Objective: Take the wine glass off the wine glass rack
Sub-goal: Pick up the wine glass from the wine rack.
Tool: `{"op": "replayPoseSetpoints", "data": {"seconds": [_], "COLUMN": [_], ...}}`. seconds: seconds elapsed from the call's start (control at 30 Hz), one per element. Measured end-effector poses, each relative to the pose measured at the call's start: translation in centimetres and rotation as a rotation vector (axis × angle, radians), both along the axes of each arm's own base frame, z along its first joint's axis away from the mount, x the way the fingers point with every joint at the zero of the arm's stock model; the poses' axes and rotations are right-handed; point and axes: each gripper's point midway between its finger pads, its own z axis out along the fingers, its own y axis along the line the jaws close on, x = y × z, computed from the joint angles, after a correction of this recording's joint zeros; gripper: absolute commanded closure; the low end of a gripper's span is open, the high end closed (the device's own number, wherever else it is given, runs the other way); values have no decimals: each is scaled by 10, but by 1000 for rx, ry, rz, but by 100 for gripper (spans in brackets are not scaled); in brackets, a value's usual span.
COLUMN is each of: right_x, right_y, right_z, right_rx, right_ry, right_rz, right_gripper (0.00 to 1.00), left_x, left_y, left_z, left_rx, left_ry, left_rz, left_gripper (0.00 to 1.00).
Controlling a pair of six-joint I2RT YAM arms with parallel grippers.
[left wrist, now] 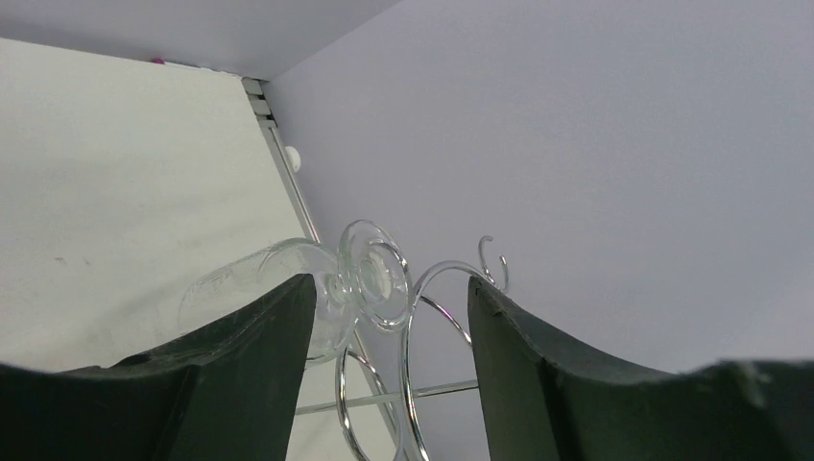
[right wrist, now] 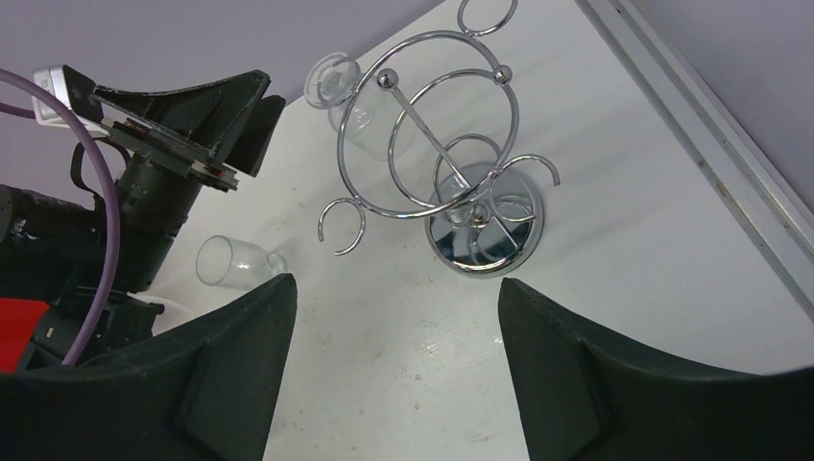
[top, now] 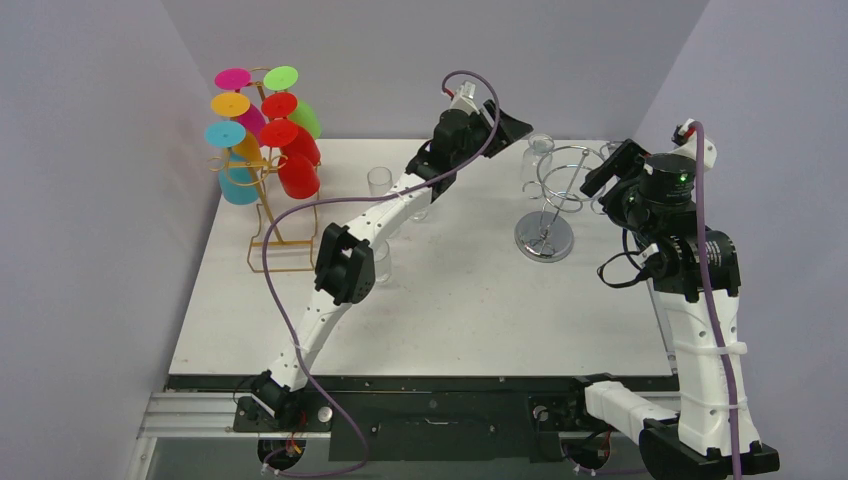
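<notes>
**Clear stemmed wine glass (top: 537, 158) hung upside down on the far-left side of the chrome spiral-wire rack (top: 556, 190), with an open gripper on either side.**

At the far left a gold wire stand (top: 268, 212) loaded with coloured plastic glasses is seen, well apart from the work. The left gripper (left wrist: 389, 317) is stretched across the table with its jaws spread, and the glass's stem and round foot are framed between them. Whether anything is touched cannot be told. To the right of the rack, the right gripper (right wrist: 394, 298) is held with its jaws likewise spread and empty. The glass is judged light, stiff, slippery and brittle. The thin stem just under the foot is judged the best hold. It should be pinched gently, and the glass slid out through the hook's opening rather than pulled downward.
</notes>
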Motion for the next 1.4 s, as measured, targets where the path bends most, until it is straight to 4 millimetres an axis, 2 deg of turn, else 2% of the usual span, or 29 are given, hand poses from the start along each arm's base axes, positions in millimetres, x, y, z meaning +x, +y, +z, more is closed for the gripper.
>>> {"op": "replayPoseSetpoints", "data": {"seconds": [0.3,0.53,0.83,1.4], "right_x": [-2,-3,-4,-7], "right_y": [3,3,5,4], "right_z": [-3,-4,-10,-14], "right_rx": [5,5,6,6], "right_ry": [7,11,25,30], "right_rz": [17,22,28,28], "right_gripper": [28,28,28,28], "left_x": [-5,-2,1,-2], "left_y": [-15,-19,-24,-27], "left_z": [-6,-14,-31,-25], "left_rx": [-42,-64,-85,-118], "left_ry": [4,23,60,59], "left_rz": [-21,-22,-28,-36], "left_gripper": [51,53,61,71]}}
